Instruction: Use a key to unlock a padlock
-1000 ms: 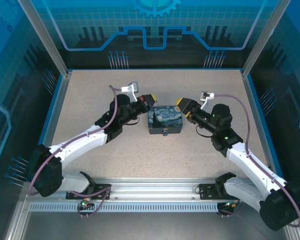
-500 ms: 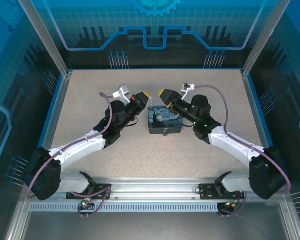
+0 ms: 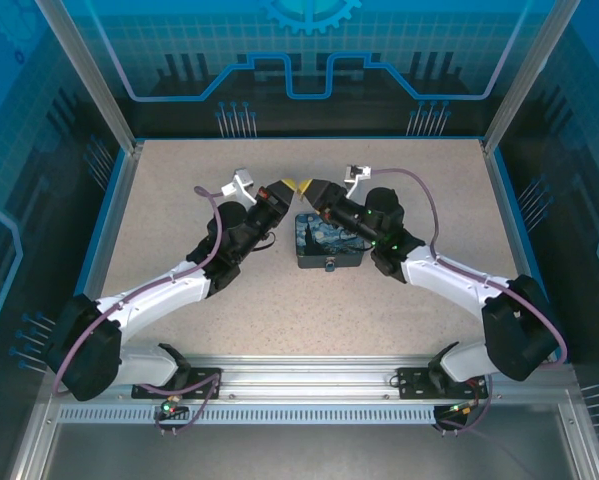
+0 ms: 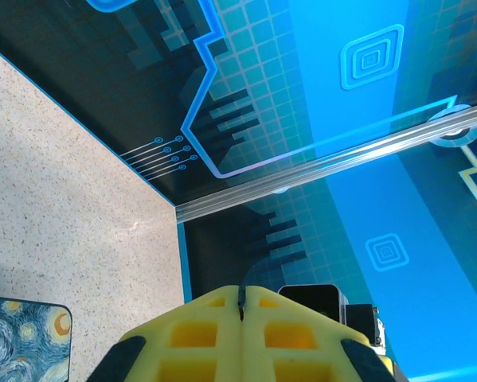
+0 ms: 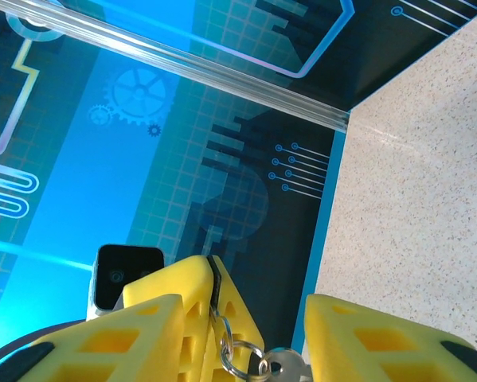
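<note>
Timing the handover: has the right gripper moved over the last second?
Yes. From the top, the right gripper swung left past the painted box, from its right edge to its far-left corner, near the left gripper.

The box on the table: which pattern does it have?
Box: blue-and-yellow swirls; left wrist view shows best.

The right gripper (image 3: 306,186) swings from the right of the box (image 3: 331,243) leftward across its far edge. Its tips now meet those of the left gripper (image 3: 285,187) above the box's far-left corner. The left gripper rises slightly and shifts a little, while the right arm (image 3: 449,280) folds in over the box's right side.
</note>
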### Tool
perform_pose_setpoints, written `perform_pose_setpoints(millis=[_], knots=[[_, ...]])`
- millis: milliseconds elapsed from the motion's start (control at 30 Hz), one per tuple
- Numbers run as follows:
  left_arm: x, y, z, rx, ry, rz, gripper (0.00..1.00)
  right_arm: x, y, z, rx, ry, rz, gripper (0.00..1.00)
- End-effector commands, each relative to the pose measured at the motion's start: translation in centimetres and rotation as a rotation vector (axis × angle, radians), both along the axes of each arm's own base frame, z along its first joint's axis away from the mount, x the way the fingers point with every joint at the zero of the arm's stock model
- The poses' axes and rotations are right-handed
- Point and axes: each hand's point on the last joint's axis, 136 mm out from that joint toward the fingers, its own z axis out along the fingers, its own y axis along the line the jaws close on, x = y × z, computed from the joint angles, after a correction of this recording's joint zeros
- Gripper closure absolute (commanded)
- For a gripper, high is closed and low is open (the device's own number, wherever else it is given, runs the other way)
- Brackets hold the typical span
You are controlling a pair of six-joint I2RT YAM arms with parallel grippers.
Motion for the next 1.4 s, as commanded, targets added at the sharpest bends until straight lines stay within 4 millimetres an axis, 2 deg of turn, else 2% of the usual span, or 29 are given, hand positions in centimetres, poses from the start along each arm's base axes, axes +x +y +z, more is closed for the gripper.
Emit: perform_pose_setpoints(millis=[0,400,867,1033,1267,1367], knots=[[-0.2,0.8,1.7,-0.040,-0.043,0.030,1.00,-0.1,0.8,1.3,0.032,-0.038,0.018,0.57],[-0.1,0.8,1.6,-0.027,-0.041,0.035,1.00,-0.3,2.0,0.9,0.033,-0.032,0.061,0.67],[-0.1,0.8,1.3,-0.016,-0.034,0.033,1.00,-0.4,2.4,1.0,0.025,-0.032,0.070,0.77],[-0.1,0.8,1.2,-0.017,-0.031,0.033,1.00,-0.4,2.4,1.0,0.024,-0.036,0.071,0.83],[-0.2,0.7,1.1,-0.015,-0.027,0.029,1.00,-0.5,2.1,0.8,0.009,-0.036,0.065,0.99],[-0.2,0.8,1.1,-0.013,-0.026,0.031,1.00,-0.4,1.8,0.6,0.004,-0.030,0.056,1.00]])
